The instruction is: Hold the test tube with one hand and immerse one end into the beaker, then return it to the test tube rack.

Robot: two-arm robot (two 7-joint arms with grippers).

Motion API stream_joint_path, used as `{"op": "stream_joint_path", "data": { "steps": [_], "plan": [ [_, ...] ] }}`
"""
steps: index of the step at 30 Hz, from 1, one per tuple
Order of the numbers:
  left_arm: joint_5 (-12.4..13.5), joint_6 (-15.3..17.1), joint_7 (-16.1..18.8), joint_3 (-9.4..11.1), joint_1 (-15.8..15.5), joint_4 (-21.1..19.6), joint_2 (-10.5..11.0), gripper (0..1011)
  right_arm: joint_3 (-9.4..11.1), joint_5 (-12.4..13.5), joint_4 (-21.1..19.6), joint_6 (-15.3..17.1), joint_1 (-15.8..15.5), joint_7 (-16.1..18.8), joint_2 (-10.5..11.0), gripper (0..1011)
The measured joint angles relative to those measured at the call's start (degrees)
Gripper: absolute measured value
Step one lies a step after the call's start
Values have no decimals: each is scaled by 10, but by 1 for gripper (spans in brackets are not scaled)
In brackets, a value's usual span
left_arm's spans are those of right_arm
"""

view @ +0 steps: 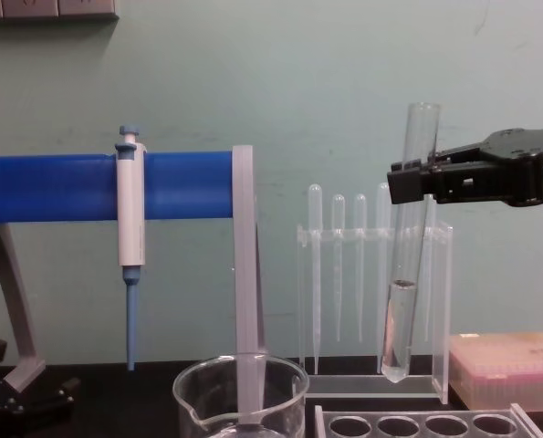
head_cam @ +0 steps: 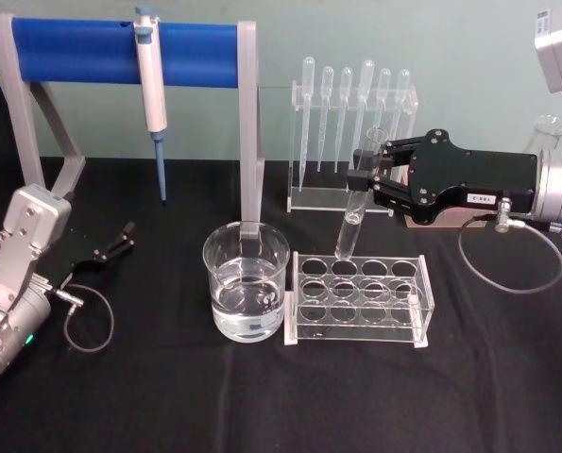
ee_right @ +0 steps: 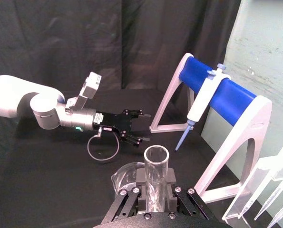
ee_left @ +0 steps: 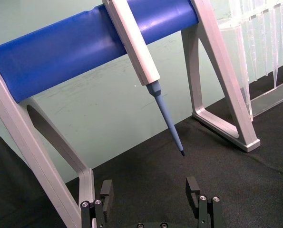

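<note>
With right claw (head_cam: 364, 175) clamped on test tube (head_cam: 349, 226) above rack (head_cam: 356, 330), left claw (ee_left: 150, 185) spread idle far off, best to straighten, centre over back hole (head_cam: 343, 268), lower gently.

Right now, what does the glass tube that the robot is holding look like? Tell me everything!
The test tube is long, clear glass with a round bottom and an open rim on top. Clear liquid seems to fill its lower part. It hangs slightly tilted above the back row of the test tube rack, not touching it. The right gripper pinches its upper part; nothing else touches it.
</note>
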Motion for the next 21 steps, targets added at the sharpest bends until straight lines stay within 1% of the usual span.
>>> {"op": "stream_joint_path", "data": {
  "steps": [21],
  "plan": [
    [0,0,0,0,0,0,0,1000,0,0,0,0,0,0,0,236]
  ]
}}
